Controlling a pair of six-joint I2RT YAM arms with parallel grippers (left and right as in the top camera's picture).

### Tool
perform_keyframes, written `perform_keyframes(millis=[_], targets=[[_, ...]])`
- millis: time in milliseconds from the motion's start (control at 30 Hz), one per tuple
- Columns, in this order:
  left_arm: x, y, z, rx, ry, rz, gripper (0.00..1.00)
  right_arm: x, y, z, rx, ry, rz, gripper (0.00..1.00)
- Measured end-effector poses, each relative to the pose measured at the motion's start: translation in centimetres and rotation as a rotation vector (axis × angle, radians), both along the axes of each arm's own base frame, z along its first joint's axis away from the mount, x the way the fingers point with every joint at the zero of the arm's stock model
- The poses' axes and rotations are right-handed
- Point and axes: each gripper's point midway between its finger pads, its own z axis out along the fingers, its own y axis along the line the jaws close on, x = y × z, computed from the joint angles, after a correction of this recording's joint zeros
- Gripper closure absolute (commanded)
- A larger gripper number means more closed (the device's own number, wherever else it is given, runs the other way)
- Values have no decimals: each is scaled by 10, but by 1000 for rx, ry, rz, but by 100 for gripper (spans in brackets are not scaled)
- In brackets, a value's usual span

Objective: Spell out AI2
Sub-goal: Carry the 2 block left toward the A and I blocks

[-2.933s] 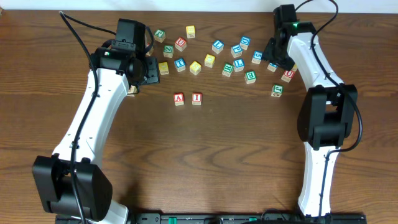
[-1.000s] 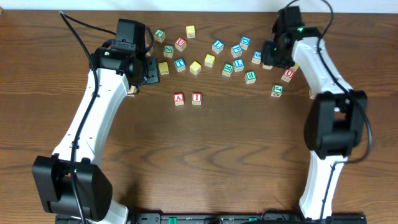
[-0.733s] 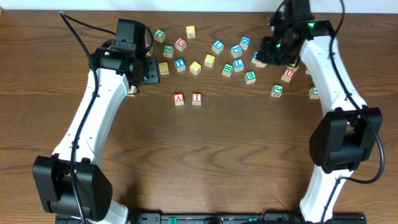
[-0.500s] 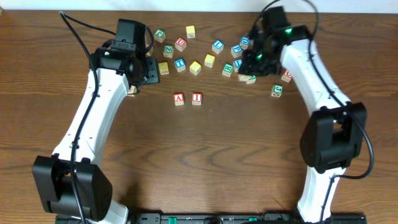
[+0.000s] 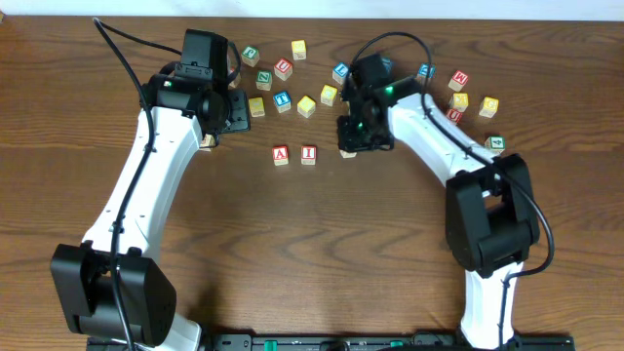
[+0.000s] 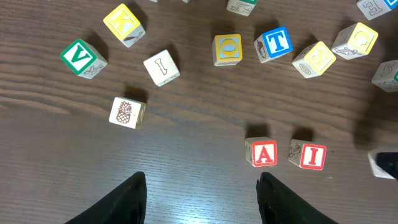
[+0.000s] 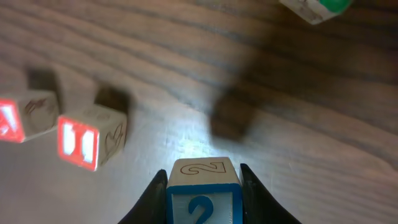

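The red "A" cube [image 5: 281,154] and the red "I" cube [image 5: 309,154] sit side by side on the table. My right gripper [image 5: 351,136] hovers just right of the "I" cube. In the right wrist view it [image 7: 203,202] is shut on the blue "2" cube [image 7: 203,186], held above the table over its shadow. The "I" cube [image 7: 87,140] and the "A" cube [image 7: 22,121] lie to its left. My left gripper [image 5: 234,109] is open and empty. In the left wrist view it [image 6: 202,199] sits short of the "A" cube [image 6: 262,152] and the "I" cube [image 6: 309,155].
Several loose letter cubes lie along the back, among them a yellow one [image 5: 306,105] and a red one [image 5: 459,80]. A green cube [image 5: 495,142] sits at the right. Near my left gripper are a green "V" cube [image 6: 83,58], a pineapple cube [image 6: 127,112] and a blue "T" cube [image 6: 274,43].
My right arm has swung left from the far-right cluster of cubes, carrying the blue "2" cube to just right of the "I" cube. The left arm has not moved.
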Motion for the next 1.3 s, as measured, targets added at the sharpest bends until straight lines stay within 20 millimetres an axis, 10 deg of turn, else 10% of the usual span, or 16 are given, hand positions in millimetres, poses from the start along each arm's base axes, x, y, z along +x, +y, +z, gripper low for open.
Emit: perform_keyframes(millis=[1300], targets=[[0,-1,0,-3,1,-2,44,0,12,-25,-145,-131,-87,79]])
